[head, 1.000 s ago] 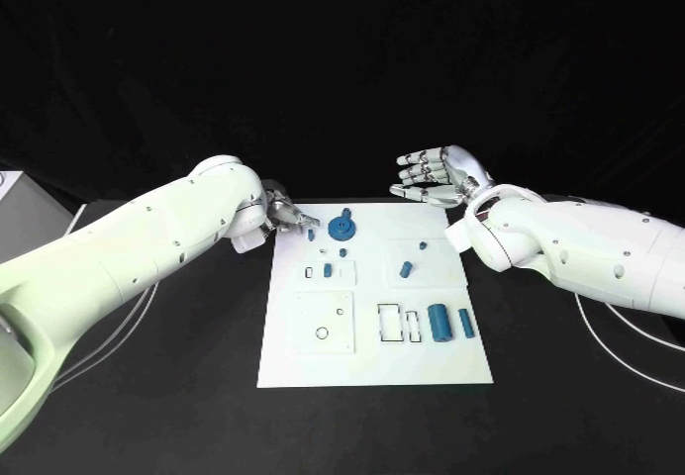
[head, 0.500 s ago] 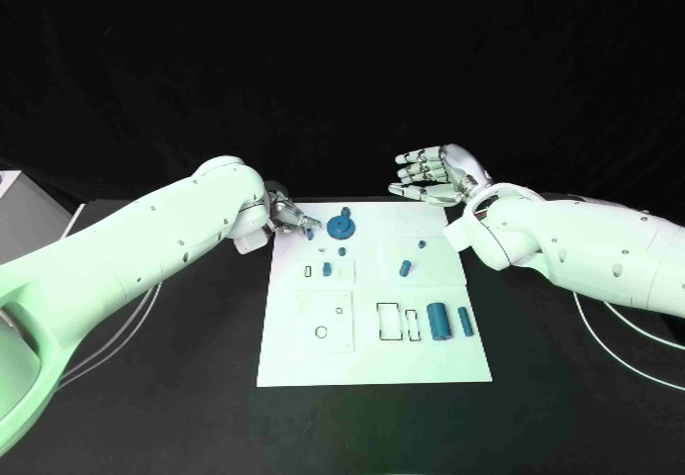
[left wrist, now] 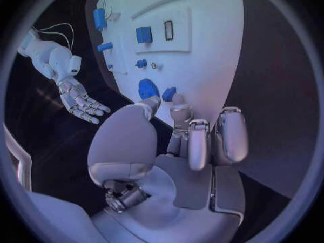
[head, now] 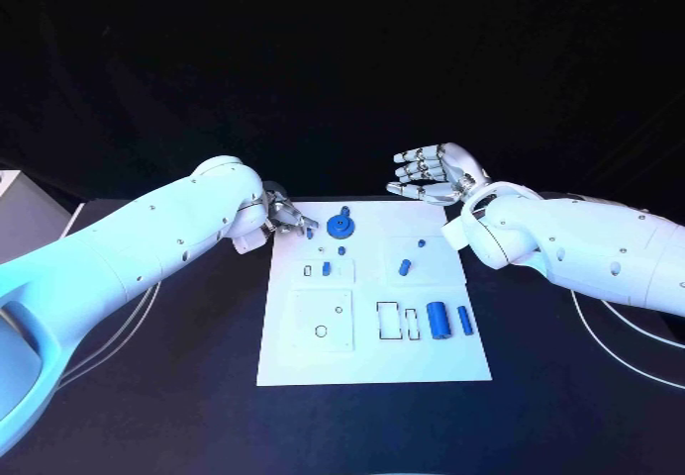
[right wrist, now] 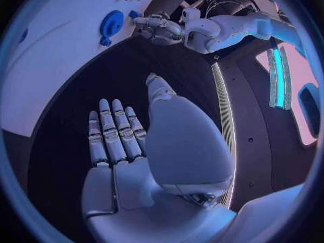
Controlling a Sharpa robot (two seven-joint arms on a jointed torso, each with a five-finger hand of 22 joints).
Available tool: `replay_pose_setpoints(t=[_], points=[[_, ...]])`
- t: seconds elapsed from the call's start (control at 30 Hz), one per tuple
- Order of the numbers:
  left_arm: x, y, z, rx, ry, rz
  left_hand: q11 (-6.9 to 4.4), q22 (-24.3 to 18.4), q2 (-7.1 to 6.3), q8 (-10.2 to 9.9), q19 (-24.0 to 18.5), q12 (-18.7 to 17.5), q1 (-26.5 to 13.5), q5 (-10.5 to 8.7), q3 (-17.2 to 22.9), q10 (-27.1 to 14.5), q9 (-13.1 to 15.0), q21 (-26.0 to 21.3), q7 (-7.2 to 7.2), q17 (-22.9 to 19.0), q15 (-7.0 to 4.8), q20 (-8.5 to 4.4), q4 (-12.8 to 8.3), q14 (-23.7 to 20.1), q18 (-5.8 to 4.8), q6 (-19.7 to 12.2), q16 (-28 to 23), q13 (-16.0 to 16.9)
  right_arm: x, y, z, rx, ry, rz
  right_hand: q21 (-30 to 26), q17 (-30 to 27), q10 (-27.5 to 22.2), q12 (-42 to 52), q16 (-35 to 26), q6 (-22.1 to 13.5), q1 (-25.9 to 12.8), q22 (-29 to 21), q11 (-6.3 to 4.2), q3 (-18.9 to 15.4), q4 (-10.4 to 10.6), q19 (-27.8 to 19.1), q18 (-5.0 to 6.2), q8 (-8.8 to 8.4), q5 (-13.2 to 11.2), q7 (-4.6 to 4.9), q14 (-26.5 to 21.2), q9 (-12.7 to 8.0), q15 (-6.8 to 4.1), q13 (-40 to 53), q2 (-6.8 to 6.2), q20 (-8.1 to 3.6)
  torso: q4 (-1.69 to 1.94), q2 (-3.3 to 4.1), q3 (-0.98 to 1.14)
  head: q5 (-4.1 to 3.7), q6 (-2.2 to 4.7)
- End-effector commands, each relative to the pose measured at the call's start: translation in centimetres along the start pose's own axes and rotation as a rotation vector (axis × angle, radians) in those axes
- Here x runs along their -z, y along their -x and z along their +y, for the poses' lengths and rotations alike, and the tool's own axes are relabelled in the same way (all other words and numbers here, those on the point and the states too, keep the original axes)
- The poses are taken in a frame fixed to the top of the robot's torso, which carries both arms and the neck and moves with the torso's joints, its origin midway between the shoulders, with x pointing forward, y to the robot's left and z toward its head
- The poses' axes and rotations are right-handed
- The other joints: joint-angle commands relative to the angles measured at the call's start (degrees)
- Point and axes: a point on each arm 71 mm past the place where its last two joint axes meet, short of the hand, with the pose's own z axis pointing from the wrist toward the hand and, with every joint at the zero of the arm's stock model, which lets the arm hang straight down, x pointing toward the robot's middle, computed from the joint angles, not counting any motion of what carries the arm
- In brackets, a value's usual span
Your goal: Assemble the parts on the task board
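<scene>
The white task board [head: 374, 346] lies in the middle of the black table. My left hand [head: 290, 220] is at its far left corner and has thumb and a finger around a small blue part [head: 312, 234], not yet closed on it, right beside the round blue gear [head: 342, 227]. The left wrist view shows the same part [left wrist: 169, 93] at the fingertips [left wrist: 177, 100], next to the gear [left wrist: 148, 87]. My right hand [head: 436, 173] hovers past the board's far edge, palm down, fingers stretched, holding nothing [right wrist: 128, 140]. Two blue cylinders [head: 440, 322] lie at the board's right side, and small blue pegs [head: 407, 266] near its middle.
Outlined recesses [head: 390, 321] mark the board's near half. A white box [head: 12, 188] stands at the table's far left edge. Thin cables trail over the table beside the left arm [head: 136, 317] and the right arm [head: 614, 327].
</scene>
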Motion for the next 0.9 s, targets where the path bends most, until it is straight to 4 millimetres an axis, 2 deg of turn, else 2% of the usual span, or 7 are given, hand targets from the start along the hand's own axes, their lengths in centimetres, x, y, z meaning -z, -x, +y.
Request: replay_pose_setpoints(t=[0.03, 0.17, 0.63, 0.83, 0.87, 0.9], points=[[-0.02, -0.25, -0.26, 0.008, -0.016, 0.032, -0.1, 0.1, -0.02, -0.2, -0.2, 0.4, 0.8, 0.04, 0.5, -0.3, -0.1, -0.1, 0.01, 14.4, 0.31, 0.24, -0.1, 5.6, -0.42, -0.2, -0.1, 0.0, -0.02, -0.14, 0.2, 0.004, 0.014, 0.01, -0.2, 0.0, 0.3, -0.2, -0.2, 0.3, -0.1, -0.1, 0.04, 0.1, 0.0, -0.4, -0.65, 0.28, 0.2, 5.5, -0.2, 0.0, 0.04, 0.0, 0.18, -0.18, -0.03, -0.01, -0.02, -0.01, -0.09], [-0.08, -0.35, -0.21, 0.011, -0.015, 0.041, -0.11, 0.0, -0.06, -0.3, -0.3, 0.3, 1.5, -0.03, 0.9, -0.4, -0.1, -0.1, 0.0, 14.3, 0.3, 0.25, -0.1, 5.6, -0.4, -0.2, -0.2, -0.1, -0.03, -0.15, 0.22, 0.004, 0.014, 0.01, -0.2, 0.0, 0.3, -0.2, -0.2, 0.3, -0.1, -0.1, 0.04, 0.1, 0.0, -0.4, -0.65, 0.28, 0.2, 5.5, -0.2, 0.0, 0.04, 0.0, 0.18, -0.18, 0.04, 0.01, -0.04, -0.13, -0.31], [-0.1, -0.55, -0.28, 0.028, -0.022, 0.057, -0.2, 0.1, 0.22, -0.4, -0.3, 0.6, 3.7, 0.01, 2.8, -0.5, -0.2, -0.2, -0.1, 14.4, 0.23, 0.24, -0.4, 5.6, -0.4, -0.2, -0.1, -0.2, -0.05, -0.18, 0.25, 0.003, 0.013, 0.013, -0.2, 0.0, 0.3, -0.2, -0.2, 0.3, -0.1, -0.1, 0.04, 0.1, 0.0, -0.4, -0.65, 0.28, 0.2, 5.5, -0.2, 0.0, 0.04, 0.0, 0.18, -0.18, 0.08, -0.01, -0.04, -0.09, -0.39], [-0.1, -0.62, -0.29, 0.037, -0.026, 0.067, -0.37, 0.1, 0.62, -0.6, -0.4, 0.4, 6.6, 0.12, 6.7, -0.8, -0.3, -0.2, -0.26, 14.3, 0.04, 0.15, -1.2, 5.6, -0.37, -0.3, -0.2, -0.7, -0.05, -0.17, 0.24, 0.003, 0.012, 0.013, -0.2, -0.1, 0.3, -0.2, -0.2, 0.3, -0.1, -0.1, 0.05, 0.2, 0.0, -0.4, -0.66, 0.27, 0.2, 5.51, -0.3, -0.1, 0.05, 0.0, 0.26, -0.18, 0.09, -0.04, -0.05, -0.01, -0.38], [-0.1, -0.63, -0.29, 0.038, -0.027, 0.069, -0.47, 0.1, 0.34, -0.9, -0.4, 0.2, 7.8, 0.12, 10.2, -1.1, -0.5, -0.2, -0.15, 14.4, 0.01, 0.06, -2.0, 5.6, -0.37, -0.4, -0.2, -1.2, -0.05, -0.17, 0.24, 0.003, 0.012, 0.013, -0.2, -0.1, 0.3, -0.2, -0.2, 0.3, -0.1, -0.1, 0.05, 0.2, 0.0, -0.4, -0.66, 0.27, 0.2, 5.51, -0.3, -0.1, 0.05, 0.0, 0.26, -0.18, 0.06, -0.03, -0.04, 0.0, -0.38], [-0.1, -0.64, -0.29, 0.038, -0.027, 0.069, -0.41, 0.1, 0.06, -1.0, -0.5, 0.2, 7.9, 0.12, 11.0, -1.1, -0.5, -0.2, -0.23, 14.4, 0.05, 0.05, -2.1, 5.6, -0.37, -0.3, -0.2, -1.2, -0.06, -0.17, 0.23, 0.003, 0.012, 0.013, -0.2, -0.1, 0.3, -0.2, -0.2, 0.3, -0.1, -0.1, 0.05, 0.2, 0.0, -0.4, -0.66, 0.27, 0.2, 5.51, -0.3, -0.1, 0.05, 0.0, 0.26, -0.18, 0.05, -0.04, -0.04, 0.03, -0.39]])
